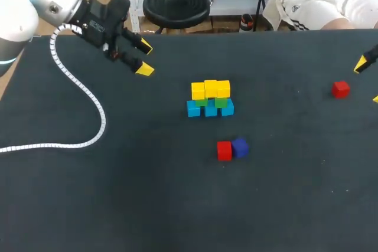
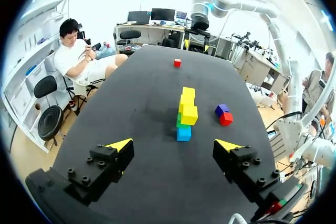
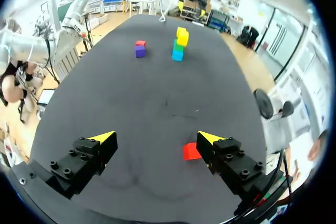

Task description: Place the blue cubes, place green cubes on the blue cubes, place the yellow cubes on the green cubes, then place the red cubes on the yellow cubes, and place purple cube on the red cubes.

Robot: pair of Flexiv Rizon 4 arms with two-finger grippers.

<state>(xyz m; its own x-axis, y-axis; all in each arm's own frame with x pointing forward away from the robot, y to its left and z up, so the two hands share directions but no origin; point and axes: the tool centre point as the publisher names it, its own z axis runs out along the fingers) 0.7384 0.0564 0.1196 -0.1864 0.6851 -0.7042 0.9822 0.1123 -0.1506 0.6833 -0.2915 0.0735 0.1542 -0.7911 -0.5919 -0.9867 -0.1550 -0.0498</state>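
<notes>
The big black table (image 1: 147, 205) fills most of the view. My left arm (image 1: 35, 4) hangs over its far left corner. A white cable (image 1: 88, 95) lies curled on the table below it. The left gripper (image 1: 145, 58) is wide open and holds nothing. The right gripper (image 3: 156, 138) is open too, at the table's right edge. In the middle sit the blue cubes (image 1: 210, 109), with green cubes (image 1: 220, 102) on them and yellow cubes (image 1: 211, 88) on top. Near that pile, a red cube (image 1: 224, 150) touches the purple cube (image 1: 240, 147). Another red cube (image 1: 340, 89) sits near the right gripper.

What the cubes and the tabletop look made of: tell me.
The yellow cubes and the lone red cube: even colour, dull faces, crisp edges; painted wood or plastic, cannot tell which. The table: dark, matte, faintly speckled; probably a fabric or rubber mat.
</notes>
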